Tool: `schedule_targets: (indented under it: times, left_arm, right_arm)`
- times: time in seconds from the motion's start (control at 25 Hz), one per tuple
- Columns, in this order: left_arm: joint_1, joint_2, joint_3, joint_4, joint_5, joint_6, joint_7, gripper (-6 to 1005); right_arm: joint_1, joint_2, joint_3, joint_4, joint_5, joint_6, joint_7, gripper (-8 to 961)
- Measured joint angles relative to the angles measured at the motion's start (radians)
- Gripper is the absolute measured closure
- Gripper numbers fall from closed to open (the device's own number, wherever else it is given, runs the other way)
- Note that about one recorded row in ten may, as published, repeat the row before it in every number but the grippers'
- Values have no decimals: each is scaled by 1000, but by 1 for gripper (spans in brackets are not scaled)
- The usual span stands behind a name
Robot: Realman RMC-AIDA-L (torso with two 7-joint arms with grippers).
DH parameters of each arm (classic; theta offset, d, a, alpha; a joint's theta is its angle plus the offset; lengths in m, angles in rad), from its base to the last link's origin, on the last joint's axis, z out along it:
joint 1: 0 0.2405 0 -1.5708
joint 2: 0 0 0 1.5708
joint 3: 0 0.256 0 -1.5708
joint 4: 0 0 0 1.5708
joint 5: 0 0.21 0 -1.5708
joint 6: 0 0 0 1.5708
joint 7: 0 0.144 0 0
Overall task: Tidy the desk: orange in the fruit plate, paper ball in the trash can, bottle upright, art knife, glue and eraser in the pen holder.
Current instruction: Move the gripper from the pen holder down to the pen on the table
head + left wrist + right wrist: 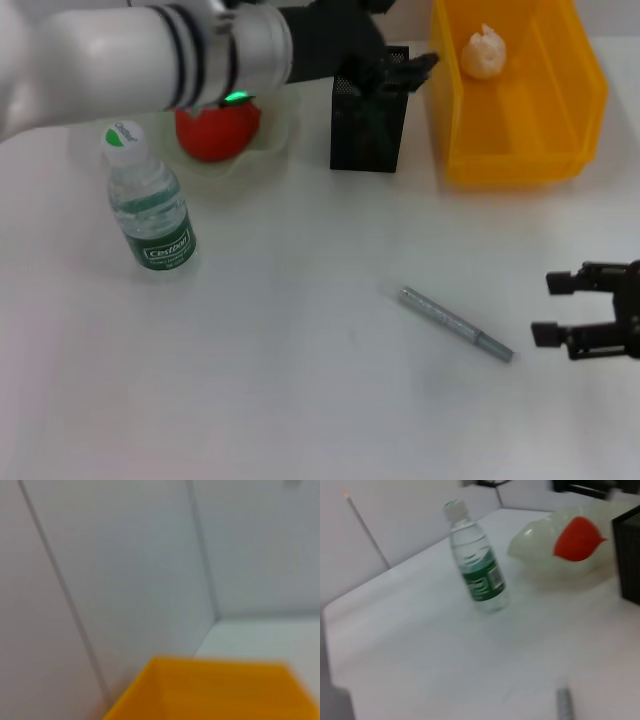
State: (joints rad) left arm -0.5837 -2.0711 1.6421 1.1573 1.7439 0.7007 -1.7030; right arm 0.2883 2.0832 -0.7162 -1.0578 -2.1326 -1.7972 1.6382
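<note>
Centrally, art knife alone; right gripper wide beside; left gripper open.

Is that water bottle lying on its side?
No, the water bottle stands upright on the table, its white cap on top, beside the fruit plate.

bottle label — green band, white lettering too blurred to read

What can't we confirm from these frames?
- Black mesh pen holder contents: head view, left gripper covers its mouth.
- Whether the left gripper carries anything: hidden; its wrist view shows only the yellow plastic bin.
- Grey art knife: right wrist view, cut off by the edge.
</note>
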Motion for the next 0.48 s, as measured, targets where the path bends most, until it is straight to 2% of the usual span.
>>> schedule_targets:
  times: [0.08,0.12,0.16,0.24,0.28,0.32,0.36,0.4,0.48]
  left_arm:
    - [63,1,-34,42,-125,97,103,226]
    - [63,1,-34,42,-125,97,103,216]
    - [153,1,-89,49,-312,288,292,206]
    - [202,2,-114,26,-399,416,405,206]
    - [228,2,-123,9,-425,483,467,206]
    - [228,2,-123,9,-425,483,467,206]
    - [319,2,-143,-69,-450,587,607,207]
    - [319,2,-143,-69,-450,587,607,207]
    - [355,2,-144,-151,-449,633,678,207]
  right_arm:
    - [0,0,11,-45,1,5,58,120]
    - [1,0,17,-68,1,7,87,120]
    - [2,-1,23,-107,0,7,137,120]
    - [5,-1,25,-131,-3,9,170,120]
    - [9,-1,25,-149,-9,12,198,120]
    - [16,-1,24,-169,-19,12,236,120]
    - [23,-2,22,-185,-28,12,265,120]
    - [33,-2,14,-214,-47,8,309,120]
    - [58,-3,-27,-283,-102,-8,397,119]
